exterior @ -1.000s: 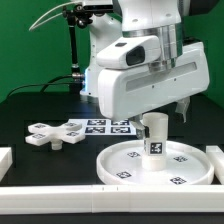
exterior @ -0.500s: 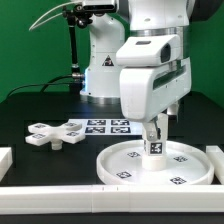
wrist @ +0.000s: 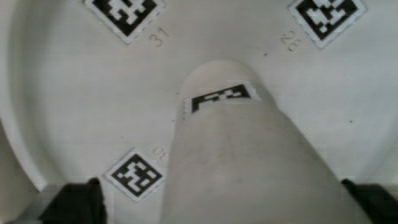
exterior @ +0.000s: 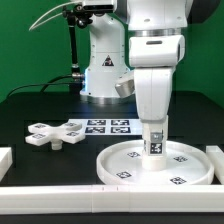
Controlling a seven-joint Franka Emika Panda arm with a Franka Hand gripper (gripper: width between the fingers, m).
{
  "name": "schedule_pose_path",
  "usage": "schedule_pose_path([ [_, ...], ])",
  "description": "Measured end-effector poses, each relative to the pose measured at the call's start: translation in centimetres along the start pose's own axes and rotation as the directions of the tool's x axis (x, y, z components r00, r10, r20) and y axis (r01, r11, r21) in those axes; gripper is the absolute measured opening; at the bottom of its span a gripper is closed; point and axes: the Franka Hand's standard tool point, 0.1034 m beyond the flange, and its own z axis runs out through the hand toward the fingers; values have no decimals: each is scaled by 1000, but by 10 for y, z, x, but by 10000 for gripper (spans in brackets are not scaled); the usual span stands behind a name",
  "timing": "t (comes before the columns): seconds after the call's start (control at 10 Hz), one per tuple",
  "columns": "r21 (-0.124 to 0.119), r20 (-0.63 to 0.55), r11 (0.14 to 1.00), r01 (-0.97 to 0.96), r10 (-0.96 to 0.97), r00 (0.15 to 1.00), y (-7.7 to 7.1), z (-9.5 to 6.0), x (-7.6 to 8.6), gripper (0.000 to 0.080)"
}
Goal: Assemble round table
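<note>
The white round disc (exterior: 120,171) lies flat on the black table, its rim up and tags on its face. The short thick leg (exterior: 155,146) stands upright near the disc's middle. My gripper (exterior: 155,128) hangs straight above the leg, its jaws open and reaching down around the leg's top. In the wrist view the leg (wrist: 240,150) runs between the two dark fingertips (wrist: 71,200), with the disc (wrist: 71,100) behind it. The gripper (wrist: 222,206) straddles the leg without closing on it. The cross-shaped base (exterior: 48,134) lies at the exterior view's left, apart from the disc.
The marker board (exterior: 105,126) lies flat behind the disc, between it and the robot's base. White border rails run along the front (exterior: 60,192), at the exterior view's left (exterior: 5,157) and right (exterior: 215,155).
The wrist has turned and the hand has stayed over the leg, at the same height as before. The jaws stayed open. The disc, leg and base have not moved.
</note>
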Motion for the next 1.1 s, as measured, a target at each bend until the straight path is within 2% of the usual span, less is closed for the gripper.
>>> schedule_pose_path([
  [0.4, 1, 19, 976, 217, -217, 976, 1, 1, -6, 649],
  [0.5, 0, 18, 979, 205, -205, 979, 1, 1, -6, 649],
  [0.6, 0, 19, 979, 204, -204, 979, 1, 1, -7, 515],
  [0.7, 1, 19, 979, 203, -203, 979, 1, 1, -7, 515],
  [0.8, 1, 19, 979, 203, -203, 979, 1, 1, -7, 406],
  [1.1, 0, 19, 987, 163, -163, 986, 1, 1, -7, 407],
])
